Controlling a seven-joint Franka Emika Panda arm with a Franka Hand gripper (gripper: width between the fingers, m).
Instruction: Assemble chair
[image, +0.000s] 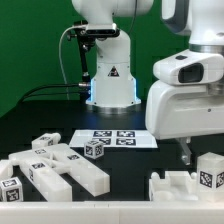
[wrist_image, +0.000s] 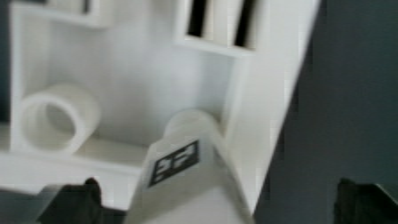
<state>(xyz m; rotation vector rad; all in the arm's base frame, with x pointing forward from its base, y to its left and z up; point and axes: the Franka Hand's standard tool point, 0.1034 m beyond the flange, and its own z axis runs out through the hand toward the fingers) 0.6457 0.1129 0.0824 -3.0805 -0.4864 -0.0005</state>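
The chair is in loose white parts with black-and-white tags. In the exterior view a cluster of bars and slabs (image: 60, 168) lies at the left front, with a small tagged cube (image: 95, 150) beside it. More white pieces (image: 180, 187) and a tagged block (image: 210, 170) sit at the right front, under my gripper (image: 188, 158). In the wrist view my gripper (wrist_image: 217, 200) is open. Its dark fingertips (wrist_image: 71, 200) stand wide on either side of a narrow tagged white piece (wrist_image: 178, 160), with a gap at each side. A slotted white slab (wrist_image: 214, 30) and a round white socket (wrist_image: 63, 120) lie beyond it.
The marker board (image: 115, 138) lies flat mid-table in front of the robot base (image: 110, 80). A green backdrop closes the back. Black cables run along the exterior view's left. The table surface is black.
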